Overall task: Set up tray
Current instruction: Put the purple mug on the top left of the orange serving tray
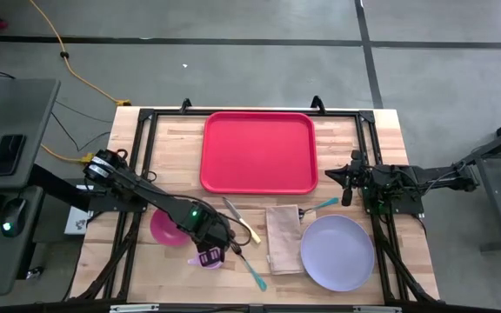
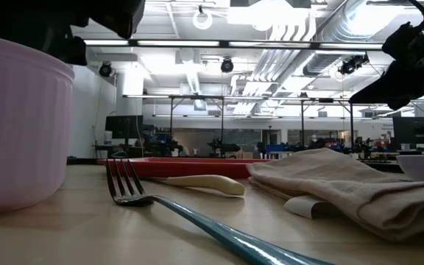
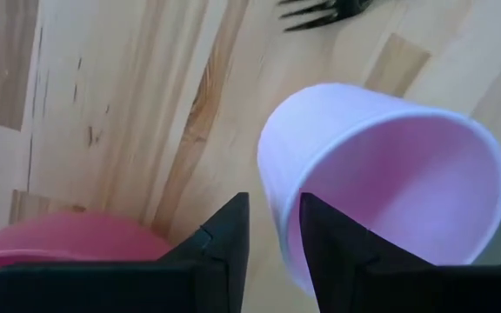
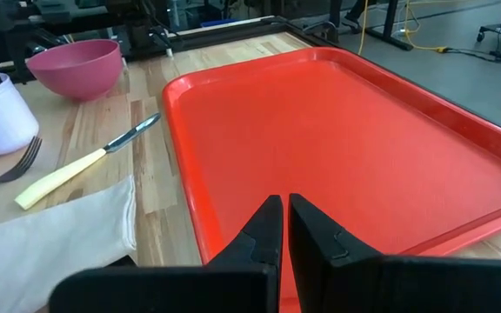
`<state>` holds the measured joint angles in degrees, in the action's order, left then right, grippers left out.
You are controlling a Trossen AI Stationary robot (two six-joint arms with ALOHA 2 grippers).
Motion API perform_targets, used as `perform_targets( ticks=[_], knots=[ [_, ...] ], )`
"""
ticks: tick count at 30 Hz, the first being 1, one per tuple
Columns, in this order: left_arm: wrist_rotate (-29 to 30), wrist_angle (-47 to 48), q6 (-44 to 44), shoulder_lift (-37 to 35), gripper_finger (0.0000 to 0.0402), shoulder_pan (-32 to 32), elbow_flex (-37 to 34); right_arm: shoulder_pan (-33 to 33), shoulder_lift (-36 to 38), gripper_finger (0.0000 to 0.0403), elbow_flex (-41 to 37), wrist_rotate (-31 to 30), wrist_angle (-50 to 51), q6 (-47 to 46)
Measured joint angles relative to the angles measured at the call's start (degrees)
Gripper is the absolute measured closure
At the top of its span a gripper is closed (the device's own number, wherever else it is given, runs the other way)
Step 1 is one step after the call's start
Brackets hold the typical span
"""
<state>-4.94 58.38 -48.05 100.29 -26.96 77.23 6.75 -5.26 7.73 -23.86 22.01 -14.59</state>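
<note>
The left fingers straddle the rim of a pale lavender cup, one inside and one outside, not yet gripping its wall (nothing shows inside it). A pink bowl sits just beside them, looking empty. Past the cup lies a teal fork, then a cream-handled knife, a folded napkin and a bare lavender plate. The right fingers are clenched together, hovering at the near edge of the empty red tray on the desk.
</note>
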Motion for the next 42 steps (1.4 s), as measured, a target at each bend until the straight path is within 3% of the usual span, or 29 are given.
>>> perform_targets(
  ticks=[10, 21, 33, 42],
  knots=[
    [2.3, -1.3, 1.3, 0.0, 0.0277, 0.0, 0.0, 0.0, 0.0, 0.0402, 0.0, 0.0, 0.0, -0.5],
    [2.9, -2.5, 1.6, 0.0, 0.0388, 0.0, 0.0, 0.0, 0.0, 0.0402, 0.0, 0.0, 0.0, -0.5],
    [0.7, -2.0, 1.2, 0.0, 0.0391, 0.0, 0.3, 0.0, 0.0, 0.0402, 0.0, 0.0, 0.0, -0.5],
    [-1.8, 9.2, 1.3, 0.0, 0.0391, 0.0, 9.1, 0.0, 0.0, 0.0402, 0.0, 0.0, 0.0, -0.4]
  ],
)
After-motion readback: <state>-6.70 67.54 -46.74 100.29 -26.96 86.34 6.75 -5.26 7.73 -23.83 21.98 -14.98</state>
